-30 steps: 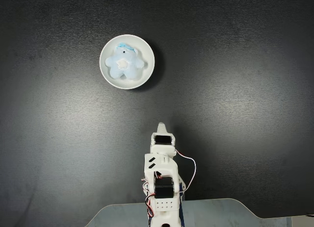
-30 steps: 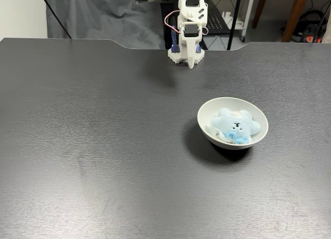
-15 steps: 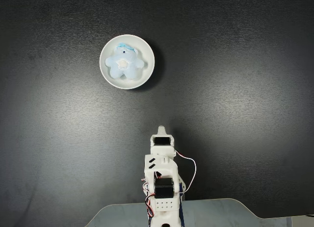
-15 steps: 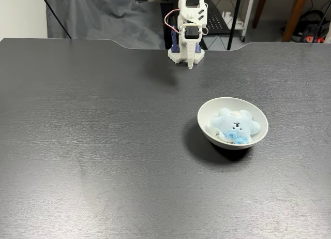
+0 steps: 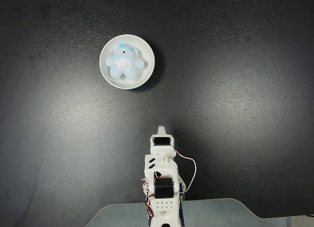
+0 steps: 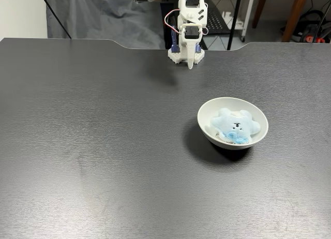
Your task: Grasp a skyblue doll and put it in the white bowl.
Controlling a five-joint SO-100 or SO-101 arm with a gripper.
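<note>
Jaws together, well apart from doll-filled white bowl point(image 5: 127, 82).

A workroom or office: black table point(image 6: 103, 146), grey cloth point(image 6: 98, 19), floor cables point(image 6: 315, 21) behind

A dark grey, faintly brushed table point(image 6: 103, 146) is filling most of both fixed views, its surface catching soft, even light that is pooling into a paler sheen toward the middle. Seen from above, a pale, glossy panel point(image 5: 216, 212) is sitting along the table's bottom edge. Beyond the far edge in a fixed view, a dark grey cloth point(image 6: 98, 16) is hanging (loosely creased) beside a strip of white wall point(image 6: 20, 14). Brown wooden furniture legs point(image 6: 297, 11) are standing at the upper right, with thin black stands point(image 6: 238, 14) rising near them and cables point(image 6: 315, 24) lying on a grey floor.
</note>
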